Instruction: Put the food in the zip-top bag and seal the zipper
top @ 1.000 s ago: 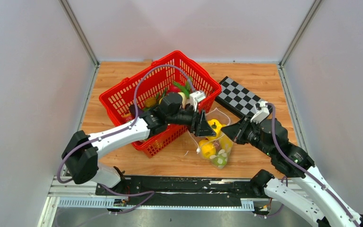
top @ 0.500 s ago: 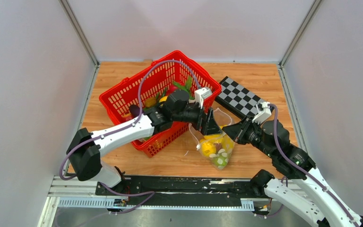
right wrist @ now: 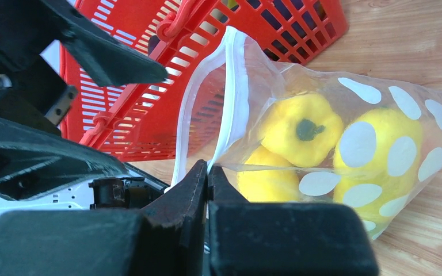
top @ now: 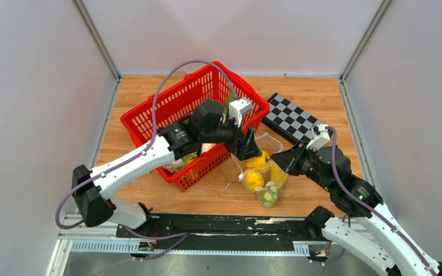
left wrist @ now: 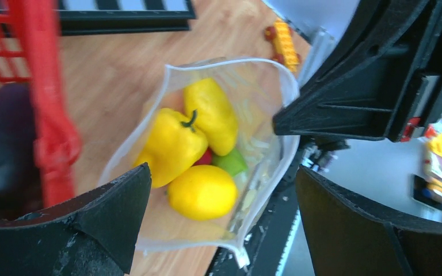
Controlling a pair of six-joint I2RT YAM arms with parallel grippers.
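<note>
Left hand [top: 252, 148] has opened above zip-top bag [top: 266, 183], beside red basket [top: 144, 104].

The top camera sits high behind the two arms and looks down on the whole table [top: 144, 89] from far away. The left wrist camera rides on the left gripper [left wrist: 221, 172] and looks out between its fingers, down into the mouth of the zip-top bag [left wrist: 259, 103], very close. The right wrist camera rides on the right gripper [right wrist: 207, 172] and looks at the bag's side, low and close. All three views show the bag, the yellow food [top: 254, 180] and the red basket [top: 135, 123].
</note>
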